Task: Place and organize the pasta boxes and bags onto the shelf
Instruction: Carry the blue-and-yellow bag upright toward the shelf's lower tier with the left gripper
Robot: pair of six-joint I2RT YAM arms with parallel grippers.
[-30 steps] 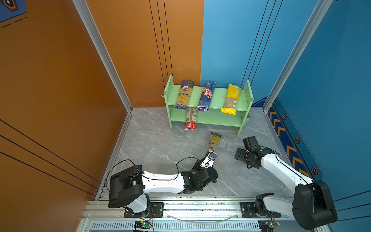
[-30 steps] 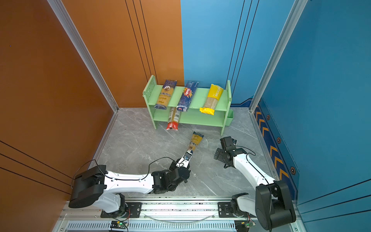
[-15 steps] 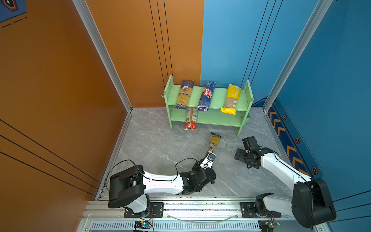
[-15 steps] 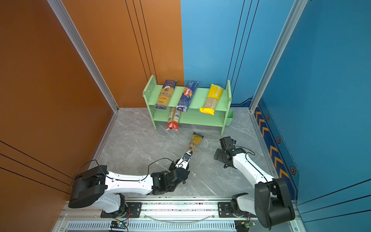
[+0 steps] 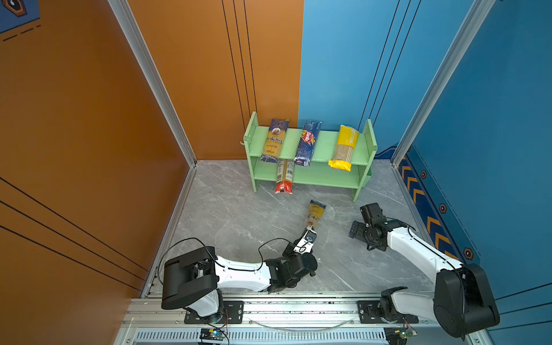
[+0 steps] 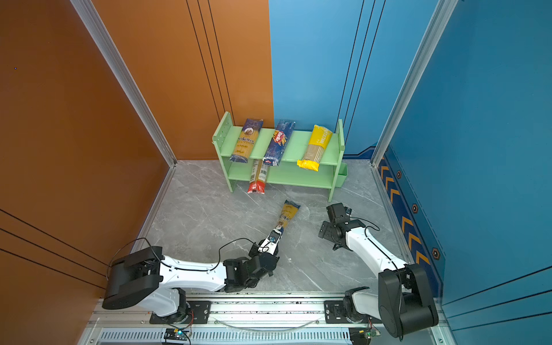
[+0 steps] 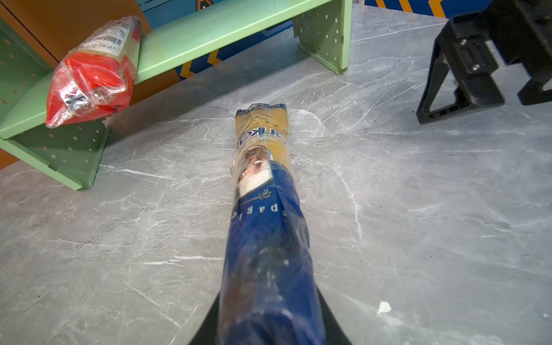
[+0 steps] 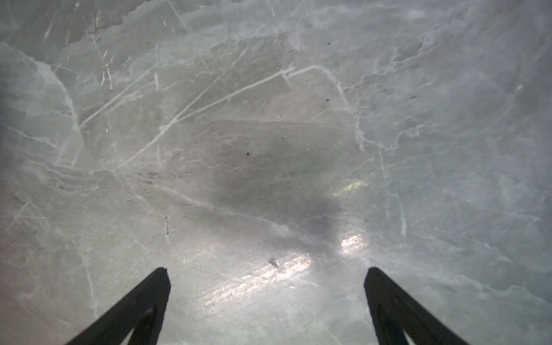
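Listing one pastel-green two-tier open shelf (image 5: 325, 142) with upright, hole-dotted side panels. It is standing at the back of the grey marble-patterned counter (image 5: 239, 215), close to the orange and blue walls.

Pasta packs: five in all, every one long and narrow.
- Three are lying across the upper tier, set apart from one another, and each is overhanging the front edge. At the left is lying the shelved dark-blue-and-yellow film pack (image 5: 274, 140). The dark blue Barilla pack (image 5: 307, 142) is sitting in the middle. The yellow-ended pack (image 5: 343, 148) is lying at the right.
- One is lying on the lower tier: the clear pack with a red end (image 5: 284, 177), below the two leftmost upper packs. Its red end is sticking out past the front edge.
- One is sitting off the shelf: the held dark-blue-and-yellow pack (image 5: 315, 213), in front of the shelf, with its yellow end pointing toward it. Whether that far end is touching the counter cannot be told.

End effectors: two.
- The left end effector (image 5: 310, 231) is clenching the dark blue end of the held dark-blue-and-yellow pack.
- The right end effector (image 8: 266, 270) is hanging low over the counter with its jaws spread wide and gripping nothing. It is sitting to the right of the held pack, near the shelf's right front foot.
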